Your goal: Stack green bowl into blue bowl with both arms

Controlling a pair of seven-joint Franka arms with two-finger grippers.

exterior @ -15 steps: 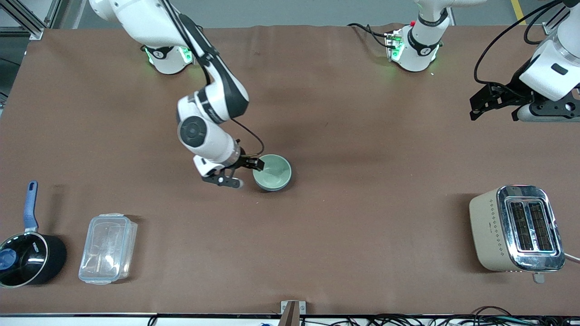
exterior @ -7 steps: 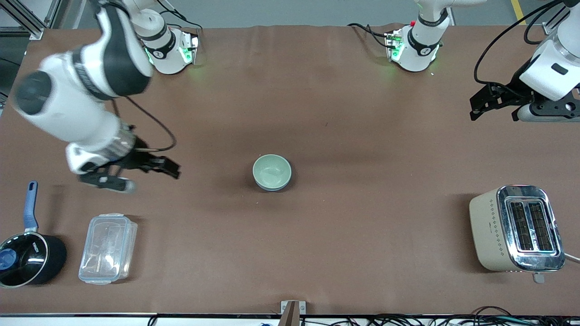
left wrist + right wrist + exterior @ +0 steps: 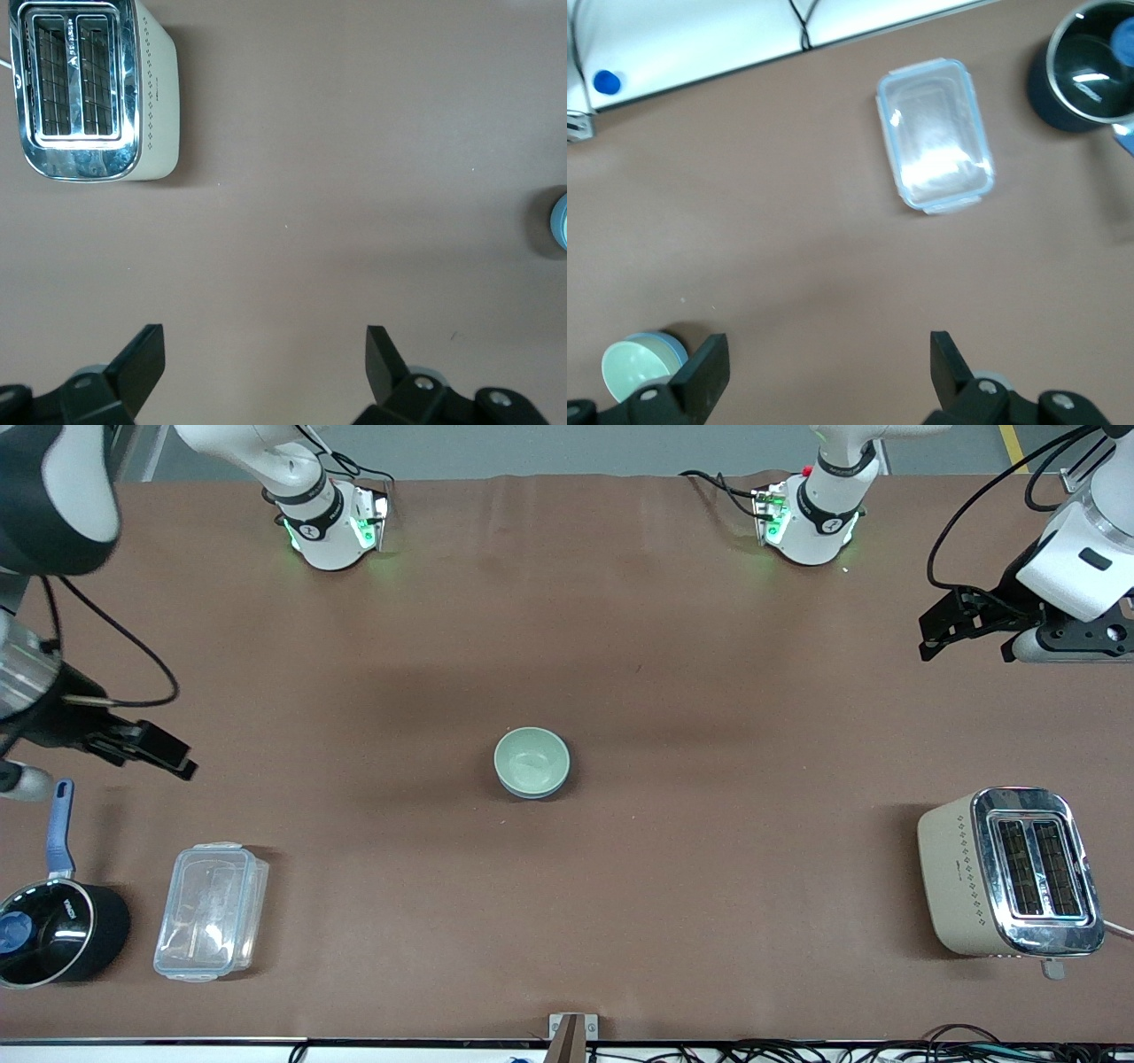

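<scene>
Both arms are built of glossy white rounded shells joined by black bands. The right arm's base (image 3: 330, 530) and the left arm's base (image 3: 808, 524), both farther from the front camera than the green bowl (image 3: 532, 762), are white domes with green indicator lights glowing at their sides; a small red button shows on the left arm's base. Black cables loop along each arm and down to the wrists. The right gripper (image 3: 146, 748) and left gripper (image 3: 952, 624) are matte black, with angular wedge-shaped fingers (image 3: 142, 363); round silver screws sit in the finger mounts, and the right wrist carries a ribbed silver collar.
</scene>
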